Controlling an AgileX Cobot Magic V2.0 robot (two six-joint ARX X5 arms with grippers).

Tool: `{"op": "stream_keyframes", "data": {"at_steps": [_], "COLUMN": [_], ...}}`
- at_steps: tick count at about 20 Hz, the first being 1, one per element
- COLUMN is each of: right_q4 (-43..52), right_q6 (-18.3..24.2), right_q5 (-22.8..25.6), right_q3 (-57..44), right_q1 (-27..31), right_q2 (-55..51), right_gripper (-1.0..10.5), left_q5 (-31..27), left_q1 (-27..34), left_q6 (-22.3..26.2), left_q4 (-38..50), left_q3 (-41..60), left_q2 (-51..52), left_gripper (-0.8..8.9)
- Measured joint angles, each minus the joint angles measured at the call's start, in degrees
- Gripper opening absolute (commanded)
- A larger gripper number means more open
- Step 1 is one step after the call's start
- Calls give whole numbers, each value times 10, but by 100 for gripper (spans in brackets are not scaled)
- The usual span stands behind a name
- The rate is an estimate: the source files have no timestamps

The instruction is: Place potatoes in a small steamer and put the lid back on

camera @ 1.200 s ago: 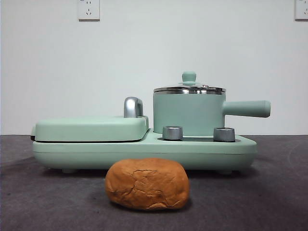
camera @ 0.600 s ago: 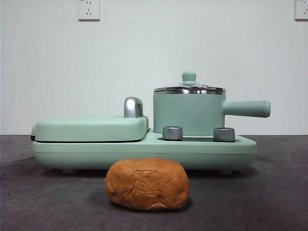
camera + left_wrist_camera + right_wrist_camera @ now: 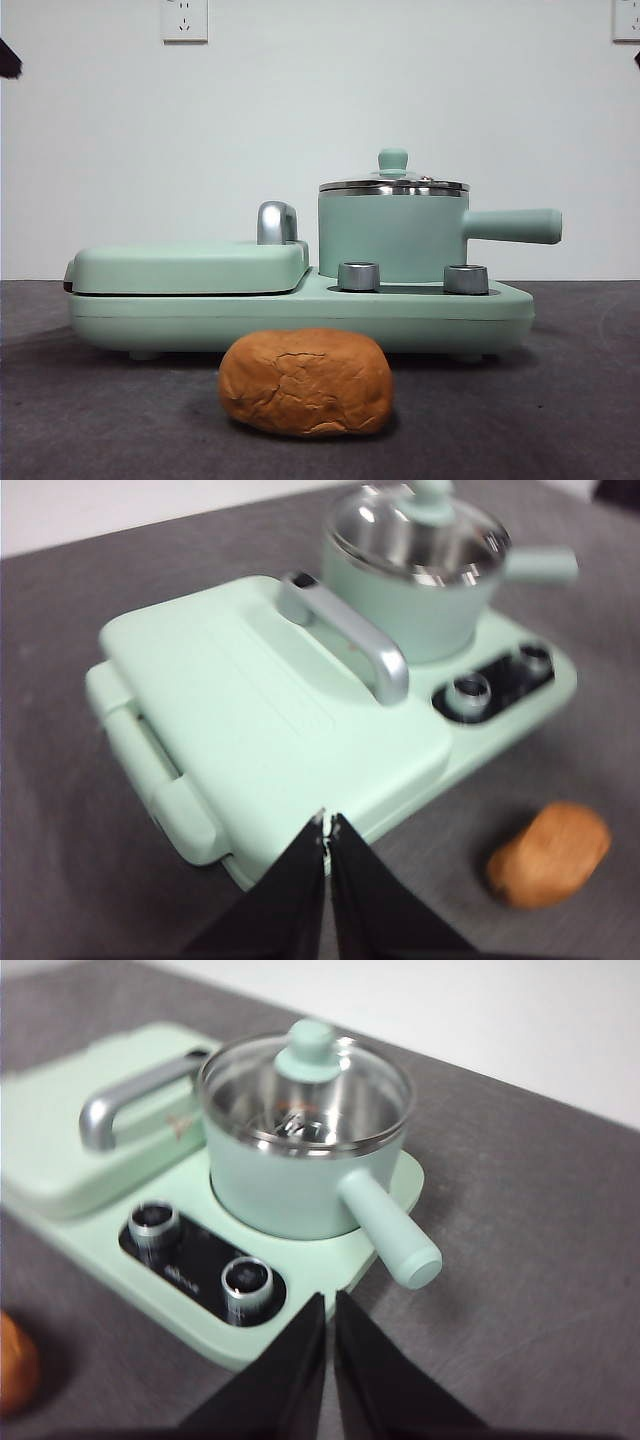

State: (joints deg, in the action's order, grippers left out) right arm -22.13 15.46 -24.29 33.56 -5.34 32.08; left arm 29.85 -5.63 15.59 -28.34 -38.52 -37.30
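The bread roll [image 3: 306, 383] lies on the dark desk [image 3: 560, 400] in front of the green cooker [image 3: 300, 310], near its middle and apart from it, with nothing touching it. The small steamer [image 3: 392, 238] sits on the cooker's right half, behind two steel knobs [image 3: 359, 276], its long handle pointing right. The glass lid [image 3: 393, 184] rests on the steamer's rim (its green knob on top). To the left of the steamer lies the flat grill cover [image 3: 190, 266] with its chrome handle [image 3: 276, 222].

The left gripper [image 3: 326, 825] hangs above the grill cover's near edge, jaws pressed together and holding nothing. The right gripper [image 3: 329, 1305] hangs above the cooker's knob end, close to the steamer's handle, jaws likewise together and bare.
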Motion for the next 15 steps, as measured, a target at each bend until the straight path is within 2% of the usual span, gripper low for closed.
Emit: {"op": "stream_keyframes", "data": {"at_steps": [2,3,6,7,8,12,15], "right_q4": [-5,-9,-14,-14,-14,-14,-14], "right_q6": [49,74,125,134,140,147,135], "right_q5": [2,3,3,3,3,3,3], "right_q3": [1,1,1,1,1,1,1], "right_q1": [-8,-12,-19,-21,-21,-21,-21], "right_q2": [6,8,10,10,10,10,10], "right_gripper": [27,63,198,241,258,263,263], "left_q5": [0,0,0,0,0,0,0], "left_q1": [-9,-14,-19,-19,-19,-19,-19], "left_q6": [57,85,129,134,136,132,114], "left_q4": [2,4,17,23,29,48,62], "left_q3": [0,-1,-3,-4,-4,-4,-4], "left_q2": [-6,-7,-12,-13,-13,-13,-13], "left_gripper": [20,59,263,315,322,309,309]}}
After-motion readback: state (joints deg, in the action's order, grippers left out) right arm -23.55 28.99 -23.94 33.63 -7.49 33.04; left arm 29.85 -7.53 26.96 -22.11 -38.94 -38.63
